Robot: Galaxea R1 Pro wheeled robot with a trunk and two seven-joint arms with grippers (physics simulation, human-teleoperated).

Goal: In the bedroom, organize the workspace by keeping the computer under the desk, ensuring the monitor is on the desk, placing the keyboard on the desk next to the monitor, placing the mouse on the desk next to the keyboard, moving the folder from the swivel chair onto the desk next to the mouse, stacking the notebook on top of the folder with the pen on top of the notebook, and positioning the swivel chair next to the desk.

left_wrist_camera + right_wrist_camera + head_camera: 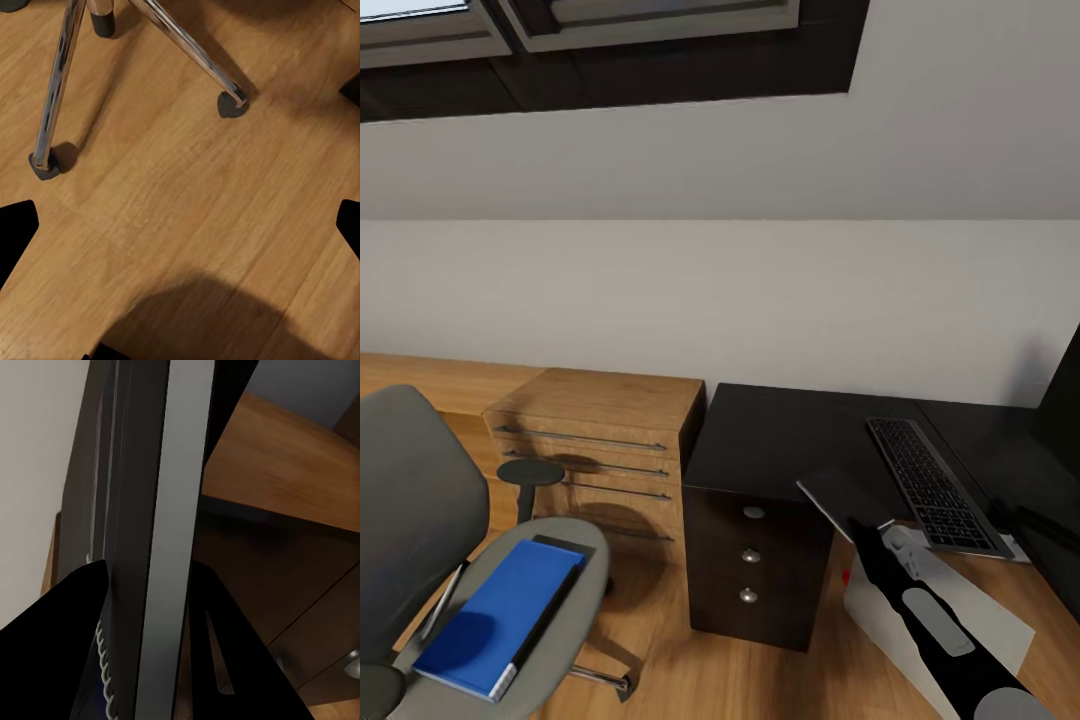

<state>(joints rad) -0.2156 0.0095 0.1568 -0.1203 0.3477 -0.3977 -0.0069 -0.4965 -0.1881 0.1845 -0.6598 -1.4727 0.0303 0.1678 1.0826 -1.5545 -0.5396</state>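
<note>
Standing along the far wall: the desk (780, 440), black-topped, its dark three-drawer unit (755, 570) at the near left corner. A light-wood dresser (605, 440) with long bar handles sits just beside the unit's left side.

Keyboard (938, 485): flat on the desk top, right of centre, black keys in a silver frame. A black slab at the far right edge of the head view, probably the monitor (1063, 410), is cut off by the frame.

Swivel chair (420, 520): lower left, well apart from the desk, grey seat and back, dark armrest pad toward the dresser. Its chrome legs (191, 49) and casters rest on wood floor (187, 217) in the left wrist view.

Folder (495, 615): bright blue, lying flat on the chair seat. A thin pale stick, possibly the pen (445, 600), lies on the seat along its left edge.

Notebook (840, 500): thin dark-grey sheet, tilted, held off the desk's front edge near the drawer unit, clamped edge-on between the fingers (67, 645) of the right gripper (146, 652); a wire spiral shows at its edge.

Pale grey box (950, 610): on the floor below the right arm, partly hidden by it; possibly the computer.

Left gripper: dark fingertips (15, 236) set wide apart at the frame edges, holding nothing.
</note>
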